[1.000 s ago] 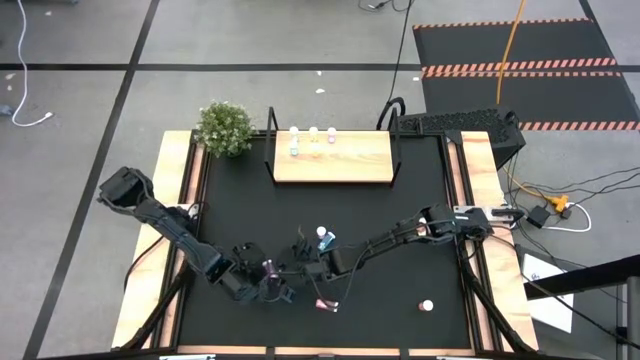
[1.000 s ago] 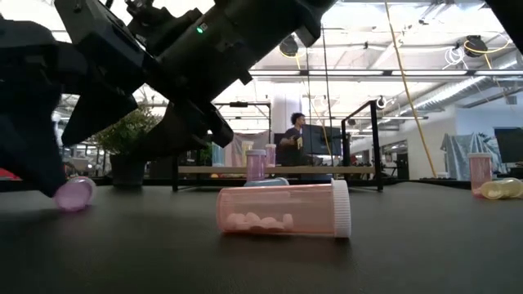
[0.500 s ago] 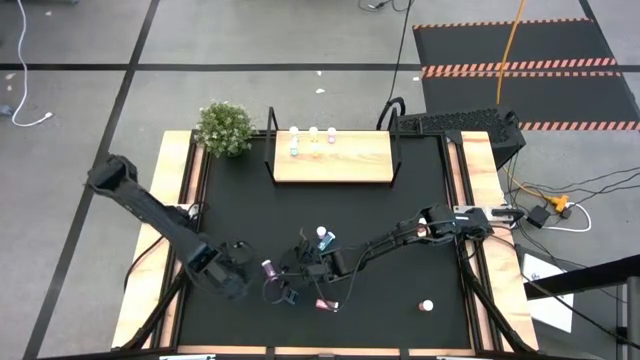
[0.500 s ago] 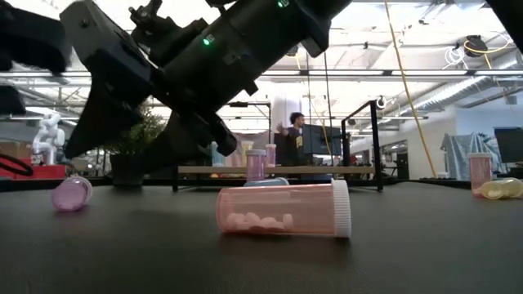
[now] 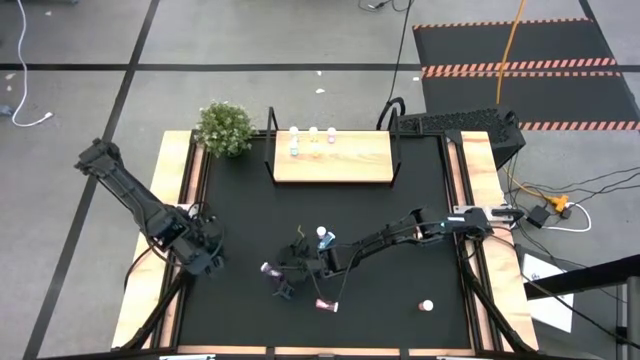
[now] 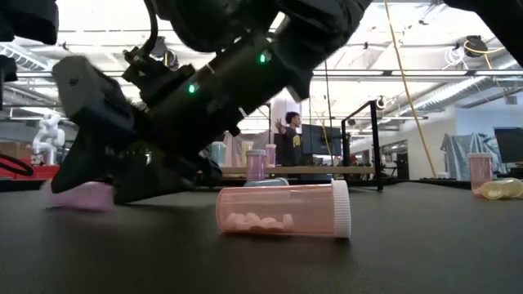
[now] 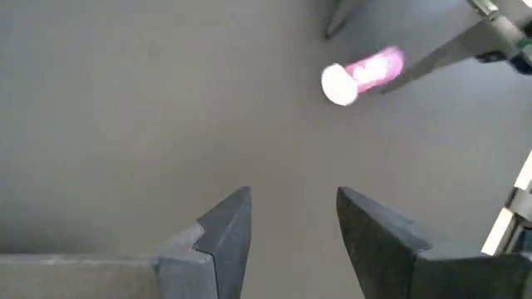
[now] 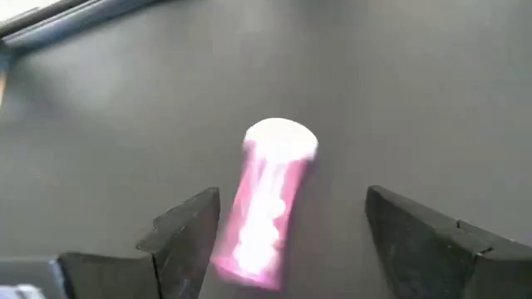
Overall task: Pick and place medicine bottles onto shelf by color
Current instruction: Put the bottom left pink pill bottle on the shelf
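Note:
A pink medicine bottle (image 5: 268, 269) with a white cap lies on its side on the black table, left of centre. My right gripper (image 5: 278, 281) is low over it and open. In the right wrist view the bottle (image 8: 266, 208) lies between the two fingers, cap pointing away, nearer to one finger (image 8: 187, 228). My left gripper (image 5: 205, 258) hangs open near the table's left edge with nothing between its fingers (image 7: 291, 208); its view shows the same bottle (image 7: 366, 71) farther off. The shelf (image 5: 332, 158) stands at the far side, with three bottles along its far edge. My right gripper's fingers stand on either side of the lying pink bottle's body (image 8: 249, 241), coming at it slanting down and along its length. Whether the nearer finger touches the bottle, I cannot tell. The bottle rests on the table.
A second pink bottle (image 5: 325, 304) lies near the front edge, close to the low camera (image 6: 283, 210). A blue bottle (image 5: 323, 237) lies beside the right arm. Another bottle (image 5: 427, 306) sits at the front right. A green plant (image 5: 224, 127) stands at the far left corner.
My left gripper has drawn back from the pink bottle toward the table's left edge and risen. The bottle has stayed lying on the table. My right gripper has sunk a little, so that its open fingers now stand on either side of that bottle.

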